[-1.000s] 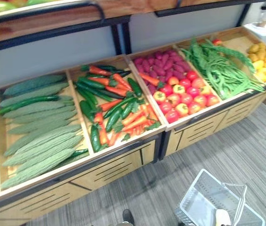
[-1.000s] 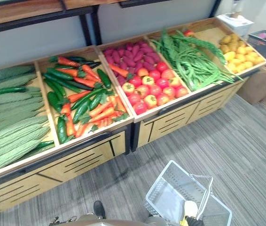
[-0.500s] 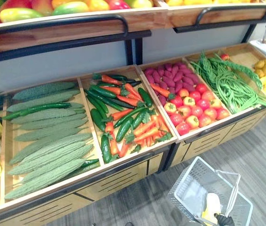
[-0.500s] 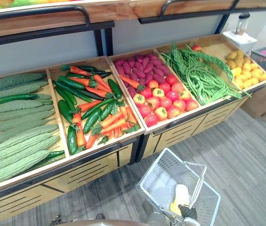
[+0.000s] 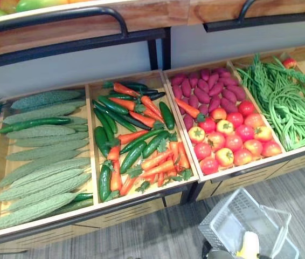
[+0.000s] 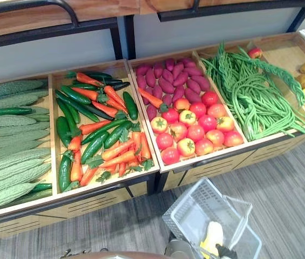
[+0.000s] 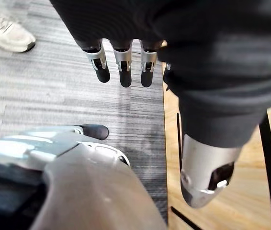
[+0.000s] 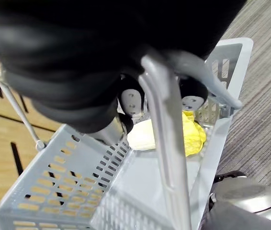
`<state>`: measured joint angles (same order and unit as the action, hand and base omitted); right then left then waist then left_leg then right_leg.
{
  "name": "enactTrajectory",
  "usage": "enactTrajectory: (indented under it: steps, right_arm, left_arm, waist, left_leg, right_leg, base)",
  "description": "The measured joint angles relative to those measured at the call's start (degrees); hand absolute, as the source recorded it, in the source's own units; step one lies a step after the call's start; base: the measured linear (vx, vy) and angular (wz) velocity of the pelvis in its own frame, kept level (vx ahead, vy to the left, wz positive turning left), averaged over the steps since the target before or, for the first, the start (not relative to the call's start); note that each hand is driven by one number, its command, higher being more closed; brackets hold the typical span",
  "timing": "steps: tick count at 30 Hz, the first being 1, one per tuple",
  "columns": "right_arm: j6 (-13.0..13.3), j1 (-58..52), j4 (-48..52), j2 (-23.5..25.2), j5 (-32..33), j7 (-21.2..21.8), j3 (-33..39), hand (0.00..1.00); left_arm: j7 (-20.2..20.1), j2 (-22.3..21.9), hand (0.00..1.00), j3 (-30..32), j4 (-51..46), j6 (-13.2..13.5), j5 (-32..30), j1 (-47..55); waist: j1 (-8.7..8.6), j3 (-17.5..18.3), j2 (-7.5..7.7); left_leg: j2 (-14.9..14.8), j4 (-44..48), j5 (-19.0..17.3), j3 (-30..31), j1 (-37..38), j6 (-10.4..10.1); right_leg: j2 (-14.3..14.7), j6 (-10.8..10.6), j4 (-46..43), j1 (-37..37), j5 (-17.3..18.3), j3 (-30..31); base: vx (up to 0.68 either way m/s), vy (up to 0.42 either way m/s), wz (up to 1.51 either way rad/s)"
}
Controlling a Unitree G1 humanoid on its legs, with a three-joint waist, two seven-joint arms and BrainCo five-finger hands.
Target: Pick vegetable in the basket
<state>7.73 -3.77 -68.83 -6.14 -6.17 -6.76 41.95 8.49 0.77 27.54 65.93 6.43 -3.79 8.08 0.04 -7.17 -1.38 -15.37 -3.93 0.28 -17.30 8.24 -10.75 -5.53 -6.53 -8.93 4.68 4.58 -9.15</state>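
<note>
- Grey plastic basket [image 6: 187,216] is low over the striped floor, with its handle [image 8: 174,182] raised.
- Above the basket, the right hand [image 8: 131,101] has its fingers curled round the handle.
- Down in the basket, under that hand, lies the pale yellow vegetable [image 6: 213,237].
- Just beyond the basket rises a wooden stand [image 6: 212,164], split into compartments.
- Tomatoes [image 6: 195,132] fill the compartment nearest the basket, with purple sweet potatoes [image 6: 166,81] on their far side.
- Beyond the basket to the left are carrots [image 6: 117,151] mixed with dark green vegetables, and further left are bitter gourds [image 6: 7,162].
- Beyond the basket to the right lie long green beans [image 6: 255,97].
- Well apart from the basket, the left hand [image 7: 122,60] hangs over the floor, its fingers straight, side by side and holding nothing.
- A person's white shoe [image 7: 6,33] rests on the floor past those fingers.
</note>
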Motion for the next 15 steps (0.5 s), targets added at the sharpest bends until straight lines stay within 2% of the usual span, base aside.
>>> enactTrajectory:
  steps: [4, 6, 9, 10, 11, 13, 15]
  right_arm:
    - [-0.47, -0.68, -2.12, -0.19, 0.05, -0.16, 2.86, 1.0]
    - [-1.04, -0.96, -2.31, -0.18, 0.08, -0.16, 3.37, 1.0]
    - [-1.28, -0.87, -2.66, -0.17, 0.04, -0.16, 5.04, 1.0]
    - [-1.28, -0.83, -2.67, -0.18, 0.01, -0.14, 5.08, 1.0]
    - [-1.28, -0.82, -2.98, -0.21, -0.02, -0.14, 5.35, 1.0]
    - [-1.35, -0.82, -3.07, -0.26, -0.03, -0.12, 5.55, 1.0]
    - [-1.45, -0.87, -3.4, -0.31, -0.07, -0.14, 6.21, 1.0]
  left_arm:
    - [0.75, -0.8, 0.0, 5.32, -0.26, -0.33, 7.15, -0.05]
    - [2.06, -0.71, 0.0, 7.74, -0.69, -0.32, 10.13, -0.09]
    - [5.73, -0.48, 0.0, 15.75, -0.99, -0.1, 18.96, -1.45]
    - [7.33, -0.13, 0.0, 18.99, -0.91, 0.22, 23.96, -1.75]
    - [7.84, 0.41, 0.0, 24.91, -0.15, 0.45, 26.93, -2.32]
    - [9.82, 1.77, 0.0, 31.72, -0.05, 0.81, 33.0, -3.75]
    - [11.58, 2.67, 0.0, 36.75, -2.47, 1.19, 35.23, -5.29]
  waist:
    - [-0.5, 1.3, -0.29]
    - [-0.57, 1.73, 0.33]
    - [-0.69, 2.15, 0.78]
    - [-0.71, 2.21, 0.69]
    - [-1.3, 2.75, 0.62]
    - [-1.59, 3.0, 0.54]
    - [-1.61, 3.2, 0.31]
  left_leg:
    - [0.9, -0.03, 0.4, 0.6, -1.44, 0.24]
    - [1.53, -0.03, 0.58, 0.55, -2.21, 0.47]
    - [2.84, -0.36, 1.53, 0.4, -3.19, 0.95]
    - [2.94, -0.82, 1.53, 0.22, -3.04, 0.95]
    - [3.0, -1.11, 1.52, -0.14, -3.28, 0.96]
    - [3.12, -1.33, 1.48, -1.25, -3.17, 0.99]
    - [3.22, -1.42, 1.2, -1.53, -3.22, 1.29]
  right_leg:
    - [-0.94, -0.14, 2.39, -1.0, -0.45, -1.65]
    - [-1.56, -0.4, 3.11, -1.01, -0.87, -2.25]
    - [-2.82, -0.79, 4.71, -1.37, -2.15, -3.15]
    - [-2.78, -0.83, 5.71, -1.77, -2.65, -3.17]
    - [-2.68, -0.9, 7.03, -2.21, -3.24, -3.45]
    - [-2.54, -0.91, 9.0, -2.99, -4.24, -3.44]
    - [-2.46, -0.99, 10.48, -3.24, -5.1, -3.48]
  base:
    - [0.02, -0.007, 0.21]
    - [-0.01, 0.037, 0.25]
    - [-0.05, 0.043, 0.21]
    - [-0.06, 0.033, 0.1]
    - [-0.06, 0.029, 0.07]
    - [-0.07, 0.02, 0.0]
    - [-0.09, 0.013, -0.03]
